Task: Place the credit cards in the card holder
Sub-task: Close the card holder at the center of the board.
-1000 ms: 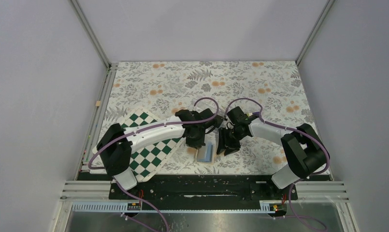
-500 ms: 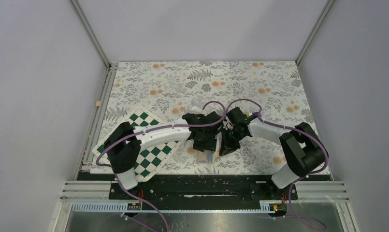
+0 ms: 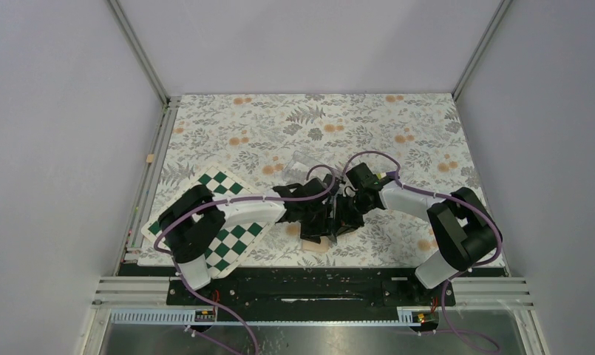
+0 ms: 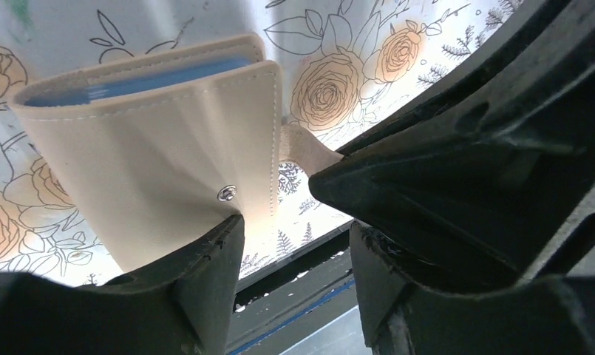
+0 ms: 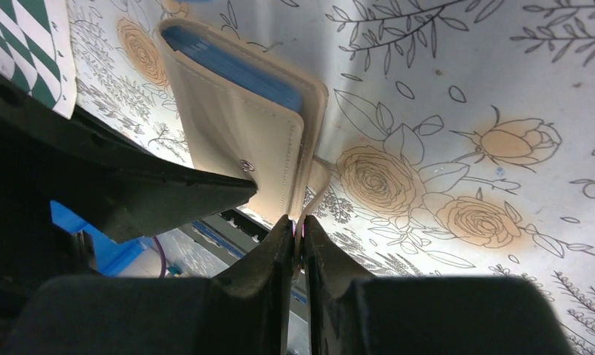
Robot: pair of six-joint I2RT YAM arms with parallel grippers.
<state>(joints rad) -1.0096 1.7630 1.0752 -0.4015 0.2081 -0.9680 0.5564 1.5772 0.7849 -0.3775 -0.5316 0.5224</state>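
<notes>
Flat tan folding card holder with blue lining (image 4: 154, 148) folded, near green-and-white chequered board (image 3: 231, 222), on board's right. Right gripper (image 5: 300, 222) nipped onto clasp tab (image 5: 318, 177). Left gripper (image 4: 283, 214) jaws apart, gripping nothing. No dark cards visible, so cannot tell if loaded. Snap undone; fastening likely left.

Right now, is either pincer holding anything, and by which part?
The right pincer pinches the card holder by its clasp tab; the left pincer is open, holding nothing.

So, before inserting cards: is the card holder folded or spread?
Folded: the card holder has both tan halves lying together, and its blue lining shows only along the edge.
</notes>
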